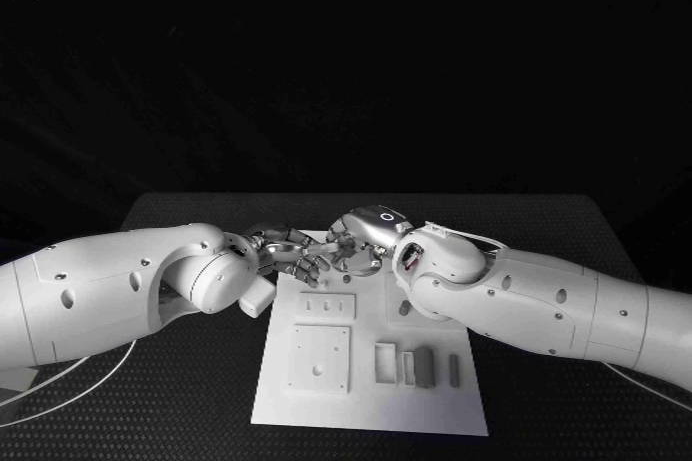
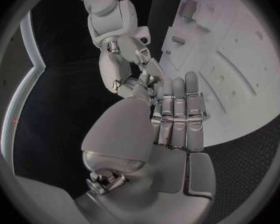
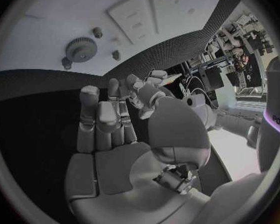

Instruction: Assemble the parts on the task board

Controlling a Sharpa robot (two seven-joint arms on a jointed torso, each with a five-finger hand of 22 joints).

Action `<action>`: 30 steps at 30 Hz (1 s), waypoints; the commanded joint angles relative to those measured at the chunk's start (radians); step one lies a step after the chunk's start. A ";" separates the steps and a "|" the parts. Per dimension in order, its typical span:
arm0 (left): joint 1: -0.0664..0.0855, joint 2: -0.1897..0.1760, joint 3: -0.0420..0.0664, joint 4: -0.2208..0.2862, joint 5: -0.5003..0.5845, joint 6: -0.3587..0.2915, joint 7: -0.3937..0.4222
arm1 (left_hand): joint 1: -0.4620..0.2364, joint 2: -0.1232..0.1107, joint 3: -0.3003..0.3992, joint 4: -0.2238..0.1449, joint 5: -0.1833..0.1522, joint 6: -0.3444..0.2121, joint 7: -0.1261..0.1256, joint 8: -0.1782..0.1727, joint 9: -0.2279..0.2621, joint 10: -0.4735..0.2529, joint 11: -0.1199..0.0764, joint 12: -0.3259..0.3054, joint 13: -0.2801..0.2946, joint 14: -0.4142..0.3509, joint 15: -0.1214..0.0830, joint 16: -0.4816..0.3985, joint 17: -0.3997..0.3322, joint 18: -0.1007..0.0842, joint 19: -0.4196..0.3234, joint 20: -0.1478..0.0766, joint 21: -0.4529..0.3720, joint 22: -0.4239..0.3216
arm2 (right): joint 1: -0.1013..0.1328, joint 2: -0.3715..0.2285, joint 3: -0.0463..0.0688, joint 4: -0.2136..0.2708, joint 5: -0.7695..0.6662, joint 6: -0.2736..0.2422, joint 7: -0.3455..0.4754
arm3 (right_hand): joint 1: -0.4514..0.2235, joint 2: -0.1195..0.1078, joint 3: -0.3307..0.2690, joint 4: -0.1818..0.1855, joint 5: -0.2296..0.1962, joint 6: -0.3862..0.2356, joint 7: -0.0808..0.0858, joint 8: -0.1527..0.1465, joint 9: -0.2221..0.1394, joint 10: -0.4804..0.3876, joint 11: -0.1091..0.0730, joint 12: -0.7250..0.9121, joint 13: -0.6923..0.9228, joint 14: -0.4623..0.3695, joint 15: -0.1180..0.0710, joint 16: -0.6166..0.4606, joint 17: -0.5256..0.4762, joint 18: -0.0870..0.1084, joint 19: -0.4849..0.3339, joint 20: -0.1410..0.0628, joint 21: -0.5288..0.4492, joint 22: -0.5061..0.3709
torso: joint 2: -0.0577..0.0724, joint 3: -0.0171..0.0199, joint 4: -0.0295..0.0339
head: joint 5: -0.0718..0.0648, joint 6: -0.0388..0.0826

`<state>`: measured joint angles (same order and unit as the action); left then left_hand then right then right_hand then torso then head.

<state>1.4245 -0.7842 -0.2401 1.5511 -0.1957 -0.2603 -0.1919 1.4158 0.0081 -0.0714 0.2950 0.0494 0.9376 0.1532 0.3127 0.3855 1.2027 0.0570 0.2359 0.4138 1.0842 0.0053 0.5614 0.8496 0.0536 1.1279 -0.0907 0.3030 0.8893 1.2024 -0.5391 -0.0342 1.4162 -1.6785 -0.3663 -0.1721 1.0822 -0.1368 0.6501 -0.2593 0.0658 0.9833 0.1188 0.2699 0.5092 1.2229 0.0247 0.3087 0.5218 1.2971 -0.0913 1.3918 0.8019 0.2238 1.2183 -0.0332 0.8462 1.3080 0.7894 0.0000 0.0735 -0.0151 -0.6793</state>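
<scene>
Overhead, both hands' fingers [image 1: 306, 265] meet curled above the task board's [image 1: 368, 406] far edge, grasp unclear

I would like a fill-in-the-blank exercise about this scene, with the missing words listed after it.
1. The flat white rectangular task board lies on a ____ table.
2. The silver left hand and the silver right hand meet above the board's ____ edge.
3. The round grey toothed gear rests on the ____.
4. The narrow grey upright parts stand on the board near the ____ arm.

Missing words: black; far; board; right
</scene>
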 commanded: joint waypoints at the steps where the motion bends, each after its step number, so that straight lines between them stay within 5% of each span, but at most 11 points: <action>1: 0.001 0.002 0.001 0.002 0.010 0.013 0.007 | 0.004 0.005 -0.008 -0.002 -0.001 -0.006 0.001 -0.005 -0.002 0.000 0.009 -0.005 0.000 0.000 0.005 -0.001 0.002 0.017 -0.004 0.003 -0.004 0.001 | -0.001 0.001 0.000 0.005 -0.009 0.007 0.001 | 0.002 0.003 0.001 -0.005 0.001 0.000 0.007 0.003 -0.002 0.067 -0.007 -0.006 -0.001 -0.009 -0.001 -0.004 -0.002 0.038 -0.003 -0.005 -0.005 0.017 | 0.000 0.0000 0.0002 | 0.000 0.000; 30: 0.001 0.005 0.001 -0.002 -0.010 0.008 -0.049 | -0.055 -0.012 -0.027 0.000 -0.001 -0.021 0.008 -0.013 -0.003 -0.002 0.012 -0.018 0.006 -0.003 0.006 -0.002 0.004 0.018 -0.004 0.004 -0.012 0.007 | -0.003 0.000 0.000 0.020 -0.009 -0.003 0.002 | 0.002 0.001 0.001 -0.007 0.001 -0.001 0.008 0.002 -0.003 0.067 -0.006 -0.010 -0.002 -0.009 0.000 -0.005 -0.002 0.038 -0.003 -0.004 -0.007 0.017 | 0.000 -0.0001 0.0002 | 0.002 -0.003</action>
<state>1.4257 -0.7817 -0.2389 1.5490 -0.1964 -0.2570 -0.2276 1.3693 -0.0065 -0.0940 0.2955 0.0494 0.9234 0.1605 0.3050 0.3837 1.1989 0.0607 0.2235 0.4185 1.0839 0.0055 0.5605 0.8520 0.0540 1.1278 -0.0906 0.2949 0.8947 1.1988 -0.5403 -0.0355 1.4294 -1.6785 -0.3663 -0.1783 1.0822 -0.1369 0.6500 -0.2594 0.0658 0.9832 0.1189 0.2697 0.5063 1.2230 0.0247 0.3049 0.5212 1.2950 -0.0892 1.3918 0.8010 0.2239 1.2147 -0.0337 0.8462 1.3077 0.7893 -0.0003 0.0737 -0.0133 -0.6820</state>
